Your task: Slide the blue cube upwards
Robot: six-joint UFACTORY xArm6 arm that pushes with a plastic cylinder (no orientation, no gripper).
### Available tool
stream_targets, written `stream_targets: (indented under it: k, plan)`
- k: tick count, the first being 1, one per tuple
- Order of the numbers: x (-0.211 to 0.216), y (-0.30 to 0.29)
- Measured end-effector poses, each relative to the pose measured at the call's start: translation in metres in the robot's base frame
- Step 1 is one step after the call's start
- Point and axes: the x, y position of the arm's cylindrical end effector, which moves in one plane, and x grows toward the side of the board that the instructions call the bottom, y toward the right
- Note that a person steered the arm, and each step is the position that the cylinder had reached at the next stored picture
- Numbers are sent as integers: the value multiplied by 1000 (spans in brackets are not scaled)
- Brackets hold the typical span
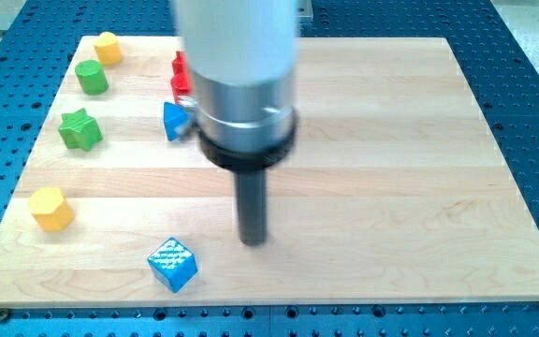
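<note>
The blue cube (173,264) lies near the view's bottom edge of the wooden board (391,159), left of centre. My tip (254,241) rests on the board to the right of the cube and slightly above it, with a clear gap between them. The arm's wide grey body hangs over the board's upper middle and hides what is behind it.
A blue triangular block (174,121) sits just left of the arm body, with a red block (182,73) above it, partly hidden. Along the left side lie a yellow block (108,47), a green cylinder (92,77), a green star (80,129) and a yellow hexagon (51,209).
</note>
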Motion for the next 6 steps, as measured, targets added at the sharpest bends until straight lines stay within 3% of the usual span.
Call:
stream_targets:
  k: [1, 3, 4, 5, 6]
  plan:
    - [46, -5]
    - [41, -83]
    - [18, -109]
    - [34, -127]
    - [22, -154]
